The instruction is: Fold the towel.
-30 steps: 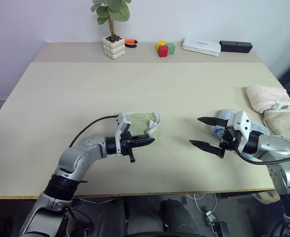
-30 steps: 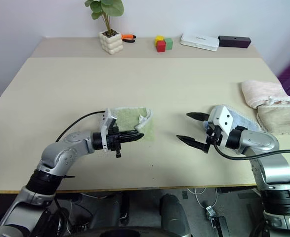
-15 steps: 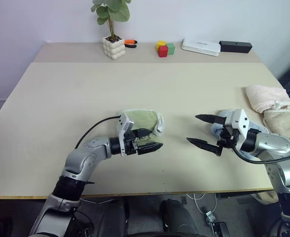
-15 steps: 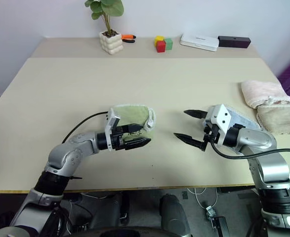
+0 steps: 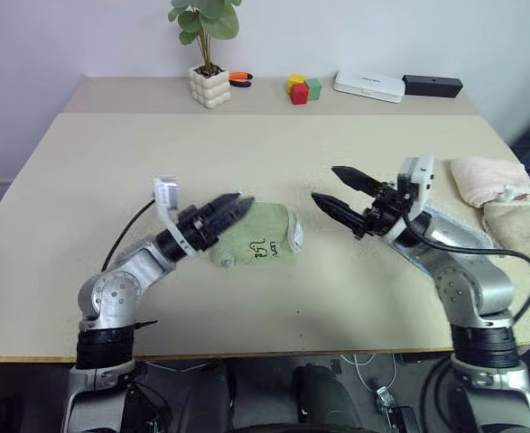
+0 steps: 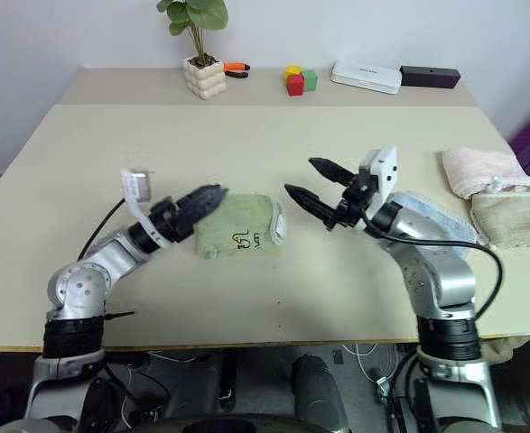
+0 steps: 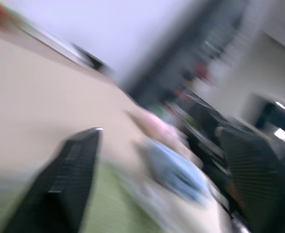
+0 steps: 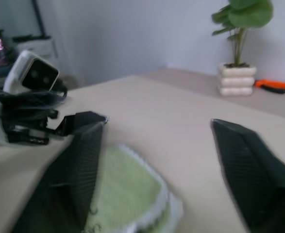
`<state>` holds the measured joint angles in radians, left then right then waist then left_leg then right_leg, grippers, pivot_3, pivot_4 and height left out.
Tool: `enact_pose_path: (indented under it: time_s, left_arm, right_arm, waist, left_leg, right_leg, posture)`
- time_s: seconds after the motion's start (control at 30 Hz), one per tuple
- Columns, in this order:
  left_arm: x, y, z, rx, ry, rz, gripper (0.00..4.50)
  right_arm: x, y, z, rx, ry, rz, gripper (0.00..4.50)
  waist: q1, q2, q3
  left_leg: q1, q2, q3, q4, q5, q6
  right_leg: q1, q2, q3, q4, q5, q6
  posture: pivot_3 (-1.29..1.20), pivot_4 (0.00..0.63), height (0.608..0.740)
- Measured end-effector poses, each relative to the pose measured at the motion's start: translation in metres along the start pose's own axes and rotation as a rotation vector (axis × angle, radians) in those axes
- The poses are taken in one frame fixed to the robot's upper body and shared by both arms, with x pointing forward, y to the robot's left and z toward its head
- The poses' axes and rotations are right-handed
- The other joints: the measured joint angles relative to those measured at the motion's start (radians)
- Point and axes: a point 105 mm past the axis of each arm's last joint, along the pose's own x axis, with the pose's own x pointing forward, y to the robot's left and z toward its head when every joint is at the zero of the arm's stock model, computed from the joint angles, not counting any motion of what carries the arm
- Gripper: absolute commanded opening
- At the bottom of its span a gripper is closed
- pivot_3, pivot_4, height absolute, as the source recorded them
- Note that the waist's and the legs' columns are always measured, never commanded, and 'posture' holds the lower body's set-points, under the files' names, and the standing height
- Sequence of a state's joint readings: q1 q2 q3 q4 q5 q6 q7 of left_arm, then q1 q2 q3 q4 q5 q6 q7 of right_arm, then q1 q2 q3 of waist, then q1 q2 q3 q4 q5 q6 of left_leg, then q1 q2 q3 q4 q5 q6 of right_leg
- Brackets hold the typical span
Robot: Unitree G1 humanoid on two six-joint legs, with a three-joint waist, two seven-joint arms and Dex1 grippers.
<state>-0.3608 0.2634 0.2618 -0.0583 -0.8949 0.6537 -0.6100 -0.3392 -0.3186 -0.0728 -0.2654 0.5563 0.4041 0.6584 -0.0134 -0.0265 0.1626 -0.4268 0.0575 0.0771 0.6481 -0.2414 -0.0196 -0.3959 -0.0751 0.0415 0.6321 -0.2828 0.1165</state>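
The folded light green terry-cloth towel (image 5: 260,236) lies flat between the right gripper (image 5: 337,190), fingers spread, and the left gripper (image 5: 230,209), mostly open, holding nothing.

Light green towel (image 5: 263,237) with white edging and dark embroidered mark; black-fingered grippers; light blue towel (image 6: 432,209); pink towel (image 5: 486,177); beige towel (image 5: 517,223).
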Motion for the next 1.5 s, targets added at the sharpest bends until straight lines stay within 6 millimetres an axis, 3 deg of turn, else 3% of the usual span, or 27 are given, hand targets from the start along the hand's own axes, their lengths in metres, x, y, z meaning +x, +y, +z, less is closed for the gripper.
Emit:
enact_pose_path:
  time_s: [0.13,0.17,0.43,0.63,0.77,1.2,1.37,1.47,1.5]
  left_arm:
    - [0.0,0.014,-0.002,0.057,-0.031,0.104,0.62]
    - [0.001,0.014,-0.004,0.06,-0.03,0.112,0.03]
    - [0.018,0.007,-0.027,0.066,0.008,0.111,0.03]
    - [0.022,0.024,-0.051,0.081,0.084,0.21,0.03]
    - [0.02,0.036,-0.07,0.171,0.219,0.253,0.03]
    - [0.024,0.042,-0.068,0.196,0.214,0.285,0.03]
    - [0.021,0.043,-0.061,0.135,0.172,0.286,0.03]
    - [0.02,0.04,-0.055,0.116,0.154,0.257,0.87]
    - [0.021,0.037,-0.052,0.106,0.146,0.242,1.36]
  right_arm:
    - [0.021,0.013,-0.021,0.052,0.007,-0.114,0.14]
    - [0.026,0.015,-0.022,0.062,-0.002,-0.145,0.0]
    - [0.039,0.039,-0.057,0.003,0.13,-0.165,0.0]
    - [0.033,0.033,-0.101,-0.05,0.317,-0.206,0.0]
    - [0.03,0.023,-0.115,-0.063,0.37,-0.276,0.0]
    - [0.003,-0.011,-0.12,-0.103,0.349,-0.422,0.0]
    - [0.003,-0.012,-0.119,-0.097,0.345,-0.419,0.0]
    - [0.007,-0.011,-0.115,-0.047,0.308,-0.42,0.0]
    - [0.008,-0.014,-0.111,-0.017,0.281,-0.429,0.24]
  waist:
    - [0.005,0.0,0.0]
    - [0.005,0.0,0.0]
    - [0.0,0.0,0.0]
    - [0.0,0.0,0.0]
    - [0.0,0.0,0.0]
    - [0.0,0.0,-0.001]
    - [-0.001,0.0,-0.001]
    - [-0.001,0.0,-0.001]
    - [-0.001,0.0,-0.001]
  left_leg:
    - [-0.001,0.0,0.001,0.0,0.0,0.0]
    - [-0.001,0.0,0.001,0.0,0.0,0.0]
    - [-0.001,0.0,0.001,0.0,0.0,0.0]
    - [-0.001,0.0,0.001,0.0,0.0,0.0]
    - [-0.001,0.0,0.001,0.0,0.0,-0.001]
    - [0.001,0.001,0.0,0.0,0.0,-0.001]
    - [0.001,0.002,0.0,0.0,0.0,-0.001]
    - [0.001,0.003,0.0,0.0,0.0,-0.001]
    - [0.0,0.004,0.0,0.0,0.0,-0.001]
  right_leg:
    - [0.0,0.0,0.0,0.0,0.0,0.0]
    - [0.0,0.0,0.0,0.0,0.0,0.0]
    - [-0.001,0.0,0.0,0.0,0.0,0.0]
    - [-0.001,0.0,0.0,0.0,0.0,0.0]
    - [-0.001,0.001,0.0,0.0,0.0,0.0]
    - [0.002,0.001,0.0,0.0,0.0,0.0]
    - [0.001,0.003,0.0,0.0,0.0,0.0]
    - [0.001,0.004,0.0,0.0,0.0,0.0]
    - [0.0,0.004,0.0,0.0,0.0,0.0]
  posture:
    - [0.0,0.15,0.735]
    - [0.0,0.15,0.735]
    - [0.0,0.15,0.735]
    - [0.0,0.15,0.735]
    - [0.0,0.15,0.735]
    - [0.0,0.15,0.735]
    - [0.0,0.15,0.735]
    - [0.0,0.15,0.735]
    - [0.0,0.15,0.735]
